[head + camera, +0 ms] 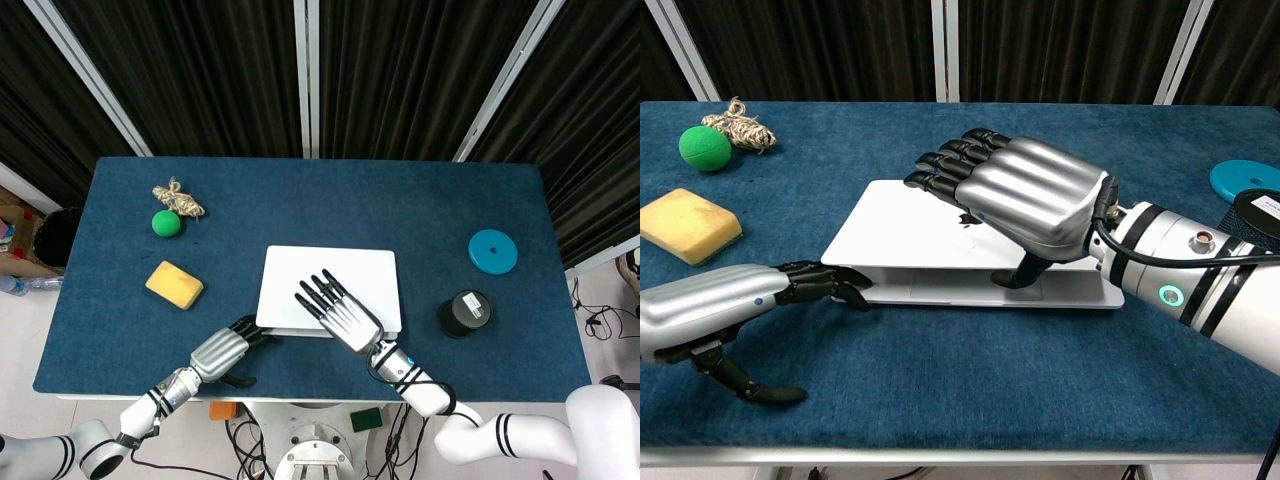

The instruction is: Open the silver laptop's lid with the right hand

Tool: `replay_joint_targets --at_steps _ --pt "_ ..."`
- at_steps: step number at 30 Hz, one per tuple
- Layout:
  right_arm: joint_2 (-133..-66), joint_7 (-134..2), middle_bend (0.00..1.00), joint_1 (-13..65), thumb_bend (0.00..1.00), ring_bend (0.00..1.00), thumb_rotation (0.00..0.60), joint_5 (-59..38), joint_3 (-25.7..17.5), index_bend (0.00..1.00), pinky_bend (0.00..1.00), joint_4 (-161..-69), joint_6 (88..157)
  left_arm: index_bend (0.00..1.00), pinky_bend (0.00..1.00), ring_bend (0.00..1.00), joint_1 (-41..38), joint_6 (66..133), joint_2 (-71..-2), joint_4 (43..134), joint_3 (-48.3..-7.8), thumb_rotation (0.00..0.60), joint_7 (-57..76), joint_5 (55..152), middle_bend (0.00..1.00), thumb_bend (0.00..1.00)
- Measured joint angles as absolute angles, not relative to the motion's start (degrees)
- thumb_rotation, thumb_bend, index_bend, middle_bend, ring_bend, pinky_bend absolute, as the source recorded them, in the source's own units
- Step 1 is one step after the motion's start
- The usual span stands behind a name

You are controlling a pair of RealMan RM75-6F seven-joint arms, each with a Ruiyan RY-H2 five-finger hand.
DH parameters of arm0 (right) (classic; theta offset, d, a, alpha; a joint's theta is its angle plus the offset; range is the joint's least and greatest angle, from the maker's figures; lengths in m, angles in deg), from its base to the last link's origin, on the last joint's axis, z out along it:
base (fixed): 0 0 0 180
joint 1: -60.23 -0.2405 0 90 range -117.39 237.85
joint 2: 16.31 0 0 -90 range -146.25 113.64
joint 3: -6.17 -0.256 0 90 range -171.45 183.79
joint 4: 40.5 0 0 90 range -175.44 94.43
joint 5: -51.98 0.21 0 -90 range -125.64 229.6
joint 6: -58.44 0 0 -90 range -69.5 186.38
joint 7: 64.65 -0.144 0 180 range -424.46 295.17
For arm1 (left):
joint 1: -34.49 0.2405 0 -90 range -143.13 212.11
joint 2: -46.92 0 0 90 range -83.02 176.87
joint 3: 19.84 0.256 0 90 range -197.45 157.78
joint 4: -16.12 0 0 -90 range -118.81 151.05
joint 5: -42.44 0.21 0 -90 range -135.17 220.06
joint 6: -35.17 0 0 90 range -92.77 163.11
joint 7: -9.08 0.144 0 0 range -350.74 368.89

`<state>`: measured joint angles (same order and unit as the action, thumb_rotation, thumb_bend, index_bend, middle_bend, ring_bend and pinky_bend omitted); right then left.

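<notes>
The silver laptop [345,268] lies at the middle front of the blue table [320,195], its lid [890,225] raised a little at the front edge. My right hand [1025,190] lies over the lid with the fingers stretched across the top. Its thumb [1025,268] is tucked into the gap under the lid's front edge. In the head view the right hand [338,312] covers the laptop's near edge. My left hand [720,310] reaches in from the left, and its fingertips [845,290] touch the base's front left corner. It holds nothing.
A yellow sponge [174,284], a green ball [166,222] and a knot of twine [178,197] lie on the left. A blue disc [493,251] and a black cylinder [464,313] stand on the right. The table's front edge runs just behind both wrists.
</notes>
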<state>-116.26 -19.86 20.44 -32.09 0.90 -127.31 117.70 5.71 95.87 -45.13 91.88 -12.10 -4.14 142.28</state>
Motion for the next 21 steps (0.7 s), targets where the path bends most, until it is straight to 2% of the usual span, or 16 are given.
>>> replay_joint_targets --at_steps 12,21 --pt "-116.32 -18.47 0.00 20.44 0.22 0.00 0.600 -31.22 -0.28 0.00 0.00 -126.65 119.51 0.18 0.03 0.00 3.66 92.97 -44.02 92.59 -11.47 0.600 -3.74 140.34 0.08 0.17" --pt "-115.81 -18.62 0.00 19.96 0.22 0.00 0.600 -27.94 -3.86 0.00 0.00 -126.47 120.35 0.18 0.03 0.00 2.65 91.72 -43.49 93.31 -11.25 0.600 -3.03 139.39 0.08 0.17"
